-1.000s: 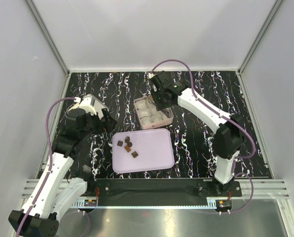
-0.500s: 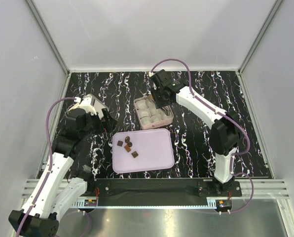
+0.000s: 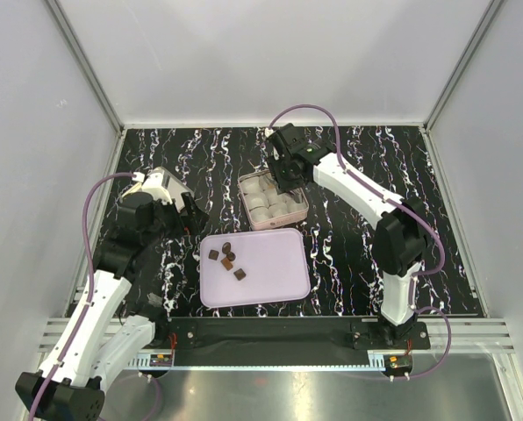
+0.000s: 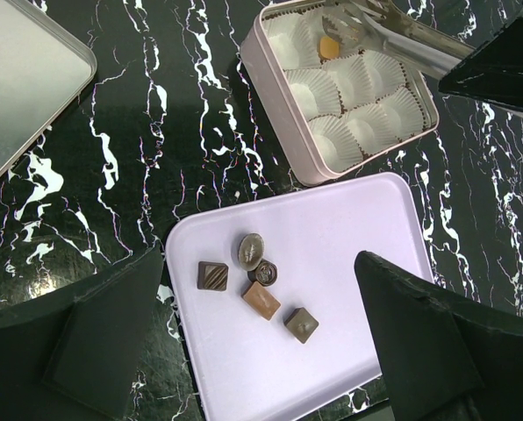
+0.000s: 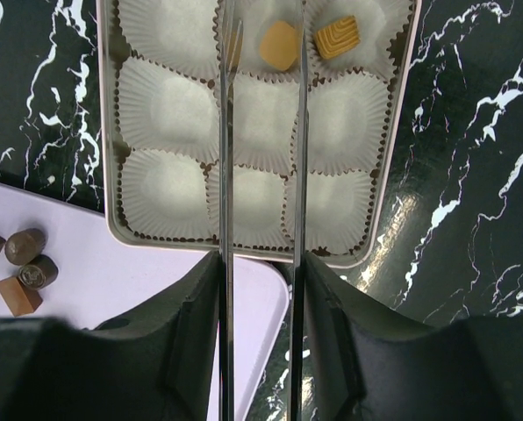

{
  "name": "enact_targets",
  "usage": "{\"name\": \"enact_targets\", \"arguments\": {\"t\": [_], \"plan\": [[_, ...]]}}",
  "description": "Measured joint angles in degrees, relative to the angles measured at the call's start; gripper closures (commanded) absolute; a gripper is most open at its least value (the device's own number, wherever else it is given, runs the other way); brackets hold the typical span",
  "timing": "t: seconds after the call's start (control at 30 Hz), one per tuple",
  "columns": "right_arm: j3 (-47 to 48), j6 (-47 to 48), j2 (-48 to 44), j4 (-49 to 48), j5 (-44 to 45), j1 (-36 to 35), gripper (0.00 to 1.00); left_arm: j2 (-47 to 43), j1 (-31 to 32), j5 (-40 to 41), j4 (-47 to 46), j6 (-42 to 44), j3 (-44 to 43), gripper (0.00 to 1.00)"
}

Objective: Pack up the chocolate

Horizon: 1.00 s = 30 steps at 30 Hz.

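Note:
Several chocolate pieces (image 4: 261, 285) lie on the lilac tray (image 4: 349, 246), at its left (image 3: 228, 256); most are dark brown and one is tan (image 4: 261, 300). The square pink tin (image 3: 273, 200) of white paper cups stands behind the tray. Two orange-tan pieces (image 5: 280, 46) (image 5: 337, 37) sit in its far cups. My right gripper (image 5: 261, 281) is shut on metal tweezers (image 5: 226, 175). Their tips stand apart on either side of one orange piece. My left gripper (image 4: 261, 351) is open and empty, high up by the tray's far left corner.
A grey metal lid (image 4: 25, 79) lies on the black marbled table left of the tin. White walls and aluminium rails (image 3: 86, 79) enclose the table. The right arm (image 3: 358, 189) reaches across from the right over the tin.
The right arm has shifted its elbow in and its gripper a little toward the tin's back row. The left arm and the pieces on the tray have not moved.

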<state>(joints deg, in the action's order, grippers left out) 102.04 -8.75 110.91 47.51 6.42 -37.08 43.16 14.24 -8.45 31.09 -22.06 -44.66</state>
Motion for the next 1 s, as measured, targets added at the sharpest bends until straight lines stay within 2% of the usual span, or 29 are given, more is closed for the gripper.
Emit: {"name": "enact_targets", "arguments": {"t": [0.13,0.27,0.47,0.63,0.8,1.0], "plan": [[0.57,-0.22,-0.72,1.99,-1.03,-0.04,0.52,0.11,0.00,0.04,-0.02,0.00,0.00,0.01],[-2.64,-0.68,-6.23,2.14,-3.98,-1.44,0.51,0.11,0.00,0.07,0.00,0.00,0.00,0.01],[-13.57,-2.45,-20.17,2.08,-6.84,-12.04,0.48,0.11,0.00,0.33,0.02,0.02,0.00,0.01],[-23.28,-6.82,-27.89,0.79,-8.63,-20.24,0.48,0.11,-0.02,1.20,0.02,0.02,0.00,0.01],[-30.86,-12.87,-30.86,-1.66,-8.35,-24.22,0.44,0.11,-0.02,2.49,0.04,0.02,0.00,0.01],[-33.51,-17.79,-30.82,-4.31,-5.42,-29.24,0.43,0.11,-0.11,3.26,0.04,0.02,0.00,0.01]]}}
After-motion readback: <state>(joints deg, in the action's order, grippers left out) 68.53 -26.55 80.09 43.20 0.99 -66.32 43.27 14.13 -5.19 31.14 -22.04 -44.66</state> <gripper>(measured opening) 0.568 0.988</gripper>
